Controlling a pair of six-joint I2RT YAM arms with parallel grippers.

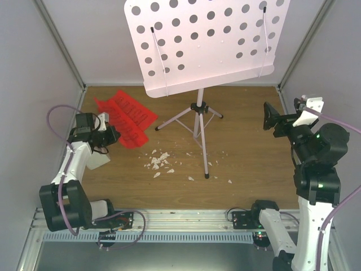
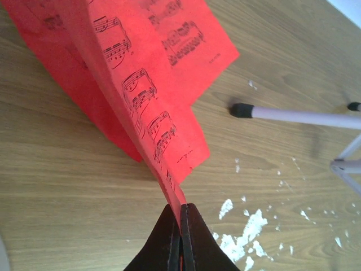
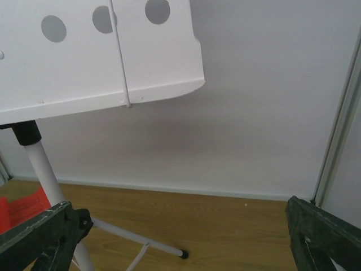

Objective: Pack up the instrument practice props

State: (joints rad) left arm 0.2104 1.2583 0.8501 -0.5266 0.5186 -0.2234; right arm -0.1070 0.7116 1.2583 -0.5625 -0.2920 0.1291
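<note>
The pale perforated music-stand plate (image 1: 203, 45) stands on white tripod legs (image 1: 197, 121) at the middle back. Red sheets with printed music (image 1: 127, 116) lie at the back left. My left gripper (image 1: 113, 135) is shut on the edge of one red sheet (image 2: 141, 84), which curls up from the jaws (image 2: 181, 212); another sheet lies flat beneath it. My right gripper (image 1: 276, 121) is open and empty, raised right of the stand, facing the plate (image 3: 96, 51) and a tripod leg (image 3: 141, 240). The metronome is out of view.
Small white crumbs (image 1: 159, 162) are scattered on the wooden floor in front of the tripod, and show in the left wrist view (image 2: 248, 231). Grey walls close in the back and both sides. A metal rail (image 1: 180, 217) runs along the near edge.
</note>
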